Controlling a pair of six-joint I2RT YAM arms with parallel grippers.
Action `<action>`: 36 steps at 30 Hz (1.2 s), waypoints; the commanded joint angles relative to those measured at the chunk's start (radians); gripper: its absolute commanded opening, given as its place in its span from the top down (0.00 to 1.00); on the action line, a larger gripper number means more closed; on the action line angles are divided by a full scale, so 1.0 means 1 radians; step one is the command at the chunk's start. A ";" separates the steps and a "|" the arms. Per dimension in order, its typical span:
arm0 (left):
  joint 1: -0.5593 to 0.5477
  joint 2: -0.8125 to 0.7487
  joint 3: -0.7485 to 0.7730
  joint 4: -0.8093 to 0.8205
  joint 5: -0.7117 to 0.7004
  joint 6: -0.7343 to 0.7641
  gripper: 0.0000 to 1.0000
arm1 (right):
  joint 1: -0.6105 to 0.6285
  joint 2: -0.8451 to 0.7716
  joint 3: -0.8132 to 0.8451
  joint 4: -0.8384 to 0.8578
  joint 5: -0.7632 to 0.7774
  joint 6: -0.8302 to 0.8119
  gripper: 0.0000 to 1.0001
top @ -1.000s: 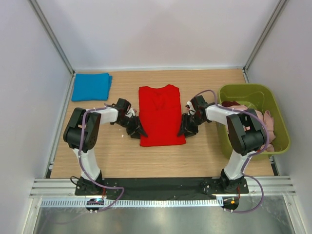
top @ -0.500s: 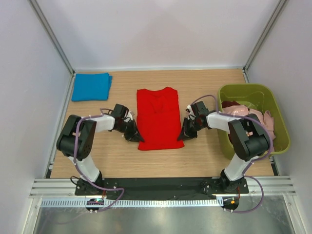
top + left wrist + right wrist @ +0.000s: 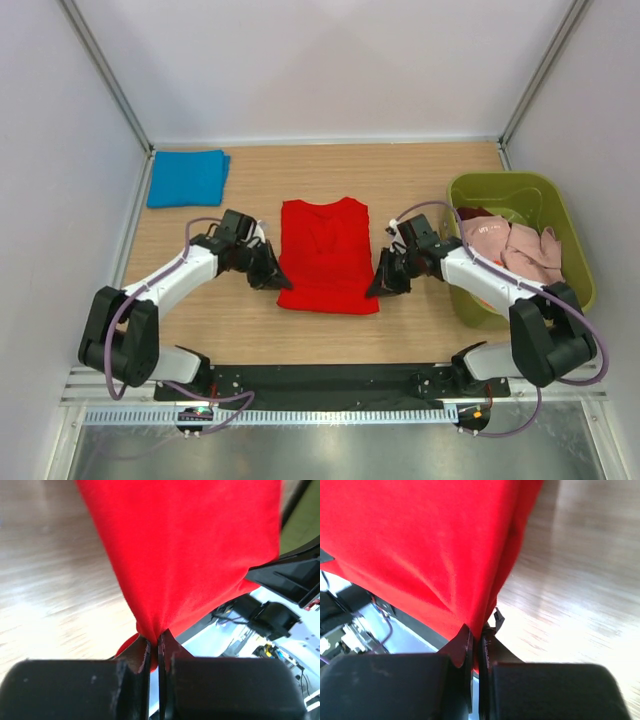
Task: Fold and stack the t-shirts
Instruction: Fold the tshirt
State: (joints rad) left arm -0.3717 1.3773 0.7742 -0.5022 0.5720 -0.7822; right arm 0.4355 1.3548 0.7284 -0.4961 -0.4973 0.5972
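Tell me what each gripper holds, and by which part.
Both pinch the red t-shirt: left gripper at its near-left hem corner, right gripper at its near-right corner.

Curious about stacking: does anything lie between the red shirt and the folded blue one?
Nothing lies between the red shirt and the blue shirt; only the left gripper, holding the red one, is nearby.

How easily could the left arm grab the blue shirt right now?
Probably not yet. Its fingers are shut on a near corner of the red t-shirt, so it must let go first. The folded blue t-shirt lies off to its far left with nothing in between, so reaching it afterwards looks possible.
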 commanded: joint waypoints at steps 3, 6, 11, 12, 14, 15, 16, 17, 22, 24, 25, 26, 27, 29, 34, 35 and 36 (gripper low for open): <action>0.007 0.075 0.224 -0.122 -0.046 0.047 1.00 | -0.046 0.078 0.195 -0.075 0.052 -0.020 0.99; 0.030 0.166 0.339 -0.136 -0.049 0.063 1.00 | -0.081 0.171 0.304 -0.064 0.030 -0.020 0.99; 0.062 0.323 0.494 -0.137 -0.025 0.075 1.00 | -0.106 0.352 0.526 -0.064 -0.009 -0.042 0.99; 0.076 0.347 0.537 -0.136 -0.012 0.075 1.00 | -0.109 0.410 0.557 -0.064 -0.012 -0.046 0.99; 0.085 0.411 0.576 -0.137 -0.004 0.077 1.00 | -0.112 0.461 0.644 -0.070 -0.007 -0.060 0.99; 0.092 0.431 0.591 -0.136 -0.006 0.078 1.00 | -0.119 0.484 0.670 -0.071 -0.012 -0.062 0.99; 0.097 0.445 0.621 -0.134 -0.006 0.080 1.00 | -0.121 0.532 0.718 -0.075 -0.015 -0.062 0.99; 0.099 0.460 0.635 -0.133 -0.008 0.080 1.00 | -0.126 0.549 0.738 -0.078 -0.015 -0.060 0.99; 0.126 0.551 0.704 -0.124 0.003 0.069 1.00 | -0.150 0.639 0.827 -0.076 -0.030 -0.051 0.99; 0.139 0.563 0.718 -0.114 0.009 0.064 1.00 | -0.158 0.661 0.841 -0.071 -0.052 -0.045 0.99; 0.143 0.580 0.727 -0.111 0.008 0.060 1.00 | -0.167 0.668 0.855 -0.071 -0.056 -0.040 0.99; 0.146 0.589 0.747 -0.110 0.015 0.049 1.00 | -0.169 0.685 0.861 -0.070 -0.057 -0.039 0.99; 0.151 0.600 0.760 -0.105 0.020 0.044 1.00 | -0.173 0.691 0.867 -0.068 -0.058 -0.037 0.99; 0.152 0.634 0.781 -0.105 0.034 0.038 1.00 | -0.178 0.705 0.888 -0.068 -0.067 -0.034 0.99; 0.152 0.700 0.833 -0.113 0.055 0.020 0.99 | -0.185 0.764 0.937 -0.079 -0.081 -0.022 0.99; 0.152 0.712 0.833 -0.113 0.057 0.018 0.99 | -0.187 0.771 0.941 -0.078 -0.084 -0.019 0.98; 0.154 0.718 0.836 -0.113 0.057 0.015 0.99 | -0.188 0.783 0.950 -0.076 -0.086 -0.016 0.97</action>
State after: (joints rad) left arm -0.2237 2.0735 1.5806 -0.6182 0.5873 -0.7490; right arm 0.2520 2.1201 1.6226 -0.5774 -0.5537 0.5606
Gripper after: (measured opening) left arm 0.026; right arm 0.063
